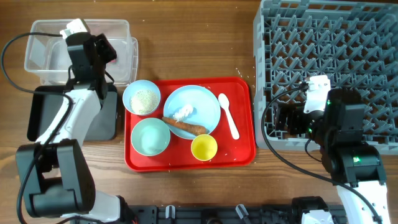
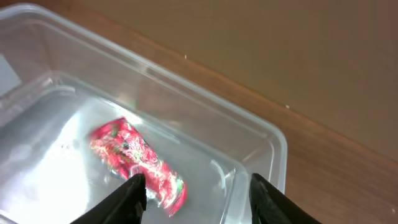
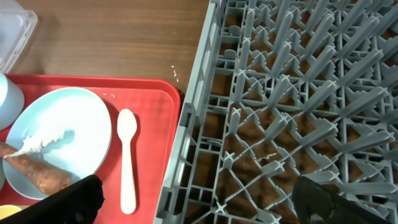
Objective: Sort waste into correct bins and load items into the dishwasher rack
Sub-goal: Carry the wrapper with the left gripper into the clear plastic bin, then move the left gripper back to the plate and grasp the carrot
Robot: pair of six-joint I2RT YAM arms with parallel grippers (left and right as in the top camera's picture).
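Note:
My left gripper (image 2: 198, 200) is open above the clear tub (image 1: 37, 28), near its right end. The crumpled red-and-white wrapper (image 2: 137, 165) lies loose in the tub (image 2: 249, 134) below the jaws. The orange-brown stick (image 1: 185, 126) and a white clump (image 1: 183, 112) lie on the light-blue plate (image 1: 202, 102). The light-blue bowl (image 1: 142, 98) holds rice-like grains. The pale-green bowl (image 1: 150, 137), yellow cup (image 1: 204, 147) and white spoon (image 1: 229, 116) sit on the red tray. My right gripper (image 3: 199, 208) is open and empty over the left edge of the grey rack (image 1: 348, 43).
The red tray (image 1: 242, 155) lies mid-table between the bins and the rack. The black tray (image 1: 37, 115) sits in front of the tub, partly under my left arm. The right wrist view shows the spoon (image 3: 127, 162) and plate (image 3: 56, 137) left of the rack (image 3: 280, 93).

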